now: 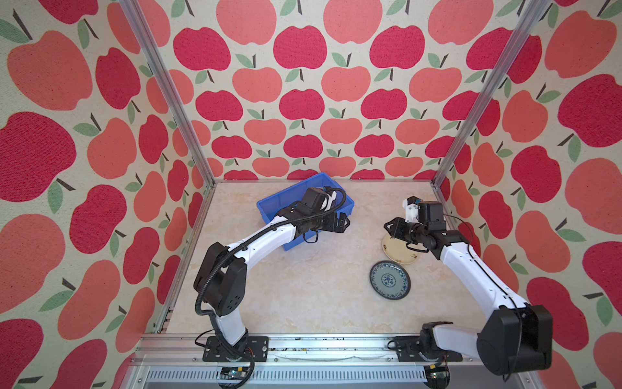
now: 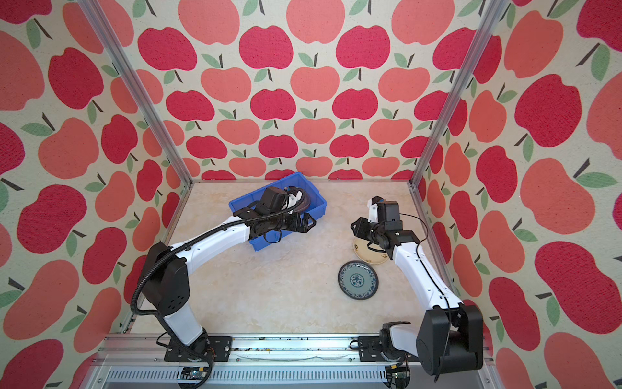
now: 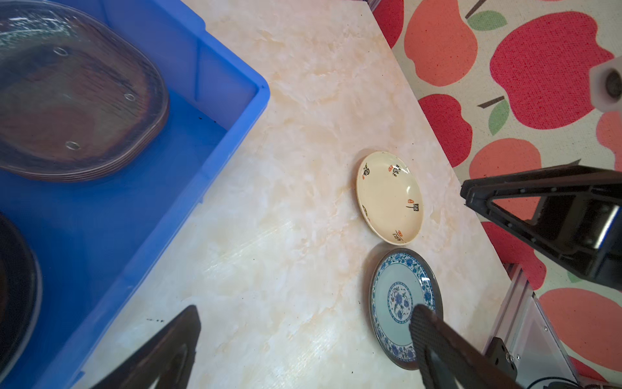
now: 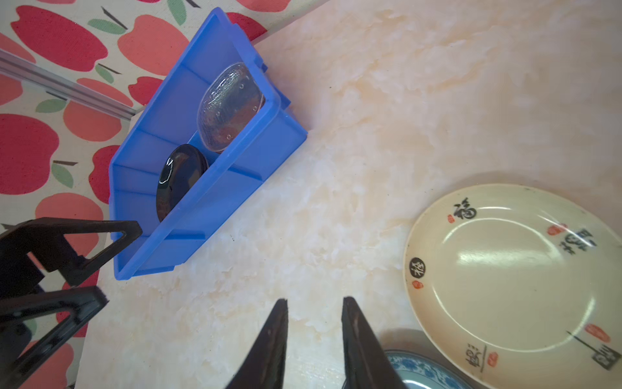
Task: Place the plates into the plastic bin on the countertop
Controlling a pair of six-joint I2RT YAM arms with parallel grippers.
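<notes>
Blue plastic bin (image 1: 271, 202) at back of table (image 1: 303, 296), holding clear plates (image 4: 229, 107) and black plate (image 4: 180, 182). Left tool (image 1: 341, 223) just past its side, arm stretched, jaws wide, empty. Right tool (image 1: 389, 226) near cream plate (image 1: 399, 256), elbow bent, jaws narrowly parted, empty. Blue-white plate (image 1: 390, 280) beside.

You're working in a staged robot test cell, a lab mock-up rather than a real kitchen. Apple-print walls (image 1: 303, 84) box in three sides, held by bare aluminium posts (image 1: 161, 84). The marble-look surface (image 1: 303, 296) ends at a metal rail (image 1: 336, 343) where two white-and-black arms (image 1: 262, 239) are bolted down on black base plates (image 1: 259, 348), with a slotted cable duct (image 1: 319, 374) beneath. Only the crockery, a cream plate (image 1: 399, 253) and a blue-white plate (image 1: 390, 280), and the blue plastic bin (image 1: 269, 208) lend it a kitchen flavour.
</notes>
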